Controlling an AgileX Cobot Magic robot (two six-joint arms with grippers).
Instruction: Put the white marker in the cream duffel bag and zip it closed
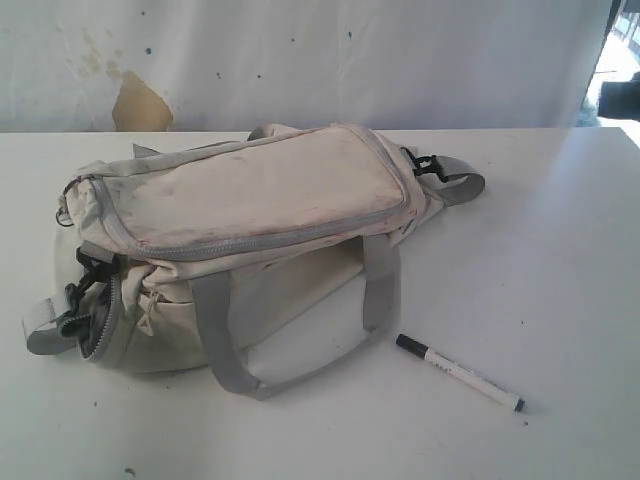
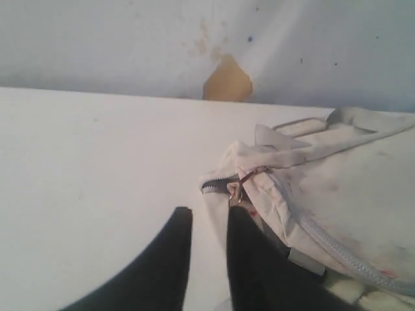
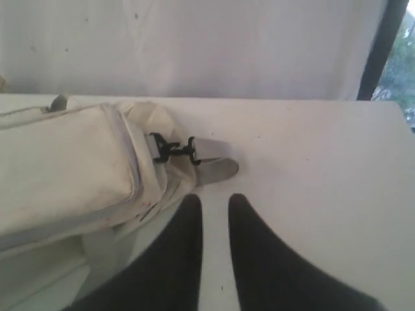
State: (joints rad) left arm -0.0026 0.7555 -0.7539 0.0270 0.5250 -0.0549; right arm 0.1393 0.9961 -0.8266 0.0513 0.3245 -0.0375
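Both claws, left (image 2: 206,223) and right (image 3: 214,210), hang slightly parted and empty, so watch that your pinch doesn't roll the slim white black-capped marker (image 1: 459,373) lying on the white counter (image 1: 560,250) beside the stained cream fabric duffel bag (image 1: 250,220).

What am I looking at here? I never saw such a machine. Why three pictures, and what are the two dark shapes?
These are three cameras on one two-armed robot, taken at the same moment. The exterior view looks at the whole white table. On it lies the cream duffel bag, and beside it, not touching, the white marker with its black cap. The other two pictures come from cameras on the robot's wrists. The dark shapes are the fingers of each end effector: the left end effector hangs near the bag's zipper end, the right end effector near the bag's black buckle. Both are slightly open and hold nothing.
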